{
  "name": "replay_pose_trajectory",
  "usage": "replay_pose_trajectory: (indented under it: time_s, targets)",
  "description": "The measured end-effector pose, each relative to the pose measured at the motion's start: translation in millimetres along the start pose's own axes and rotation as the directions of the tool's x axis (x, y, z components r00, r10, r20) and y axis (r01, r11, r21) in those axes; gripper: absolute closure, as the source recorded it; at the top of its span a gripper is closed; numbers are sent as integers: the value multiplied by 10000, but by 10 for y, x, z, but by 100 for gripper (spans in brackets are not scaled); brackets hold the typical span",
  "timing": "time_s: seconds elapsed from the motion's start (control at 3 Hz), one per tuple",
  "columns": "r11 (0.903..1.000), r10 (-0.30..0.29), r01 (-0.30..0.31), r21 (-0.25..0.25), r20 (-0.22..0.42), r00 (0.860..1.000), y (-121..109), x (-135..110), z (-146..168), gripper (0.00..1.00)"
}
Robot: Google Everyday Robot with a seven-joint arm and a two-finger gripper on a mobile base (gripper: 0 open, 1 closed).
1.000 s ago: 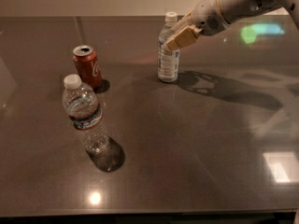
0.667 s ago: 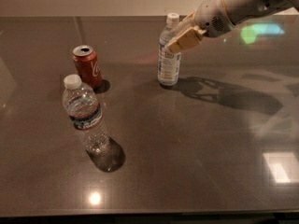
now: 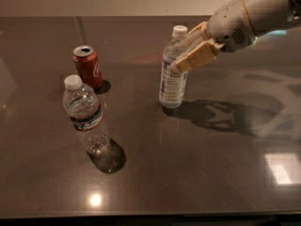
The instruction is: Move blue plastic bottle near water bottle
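Note:
The blue plastic bottle (image 3: 172, 79) has a white cap and a tall white-and-blue label. It stands in the middle of the dark table (image 3: 211, 173), tilted slightly, with its base at or just above the surface. My gripper (image 3: 182, 55) reaches in from the upper right and is shut on the bottle's upper part, with tan fingers (image 3: 197, 56) on either side of it. The water bottle (image 3: 86, 117), clear and ribbed with a dark label band, stands upright at the front left, well apart from the blue bottle.
A red soda can (image 3: 88, 66) stands behind the water bottle at the left. The arm's shadow falls on the table to the right of the blue bottle. Light glares show at the front and the right.
My gripper has carried the blue plastic bottle from the back of the table toward the front, closer to the middle. The water bottle and the can have not moved.

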State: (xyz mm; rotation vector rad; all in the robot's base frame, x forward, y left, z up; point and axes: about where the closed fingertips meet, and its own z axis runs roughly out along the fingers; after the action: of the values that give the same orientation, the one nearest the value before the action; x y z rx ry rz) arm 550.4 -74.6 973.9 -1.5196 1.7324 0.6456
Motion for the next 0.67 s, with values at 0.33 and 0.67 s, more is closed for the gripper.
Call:
replay_pose_trajectory:
  time_s: [0.33,0.67]
  targets:
    - [9978,-385,393,-542,161,9991,413,-54,-9,100]
    - [9918,-747,771,-1021,268,9968,680,-152,71,100]
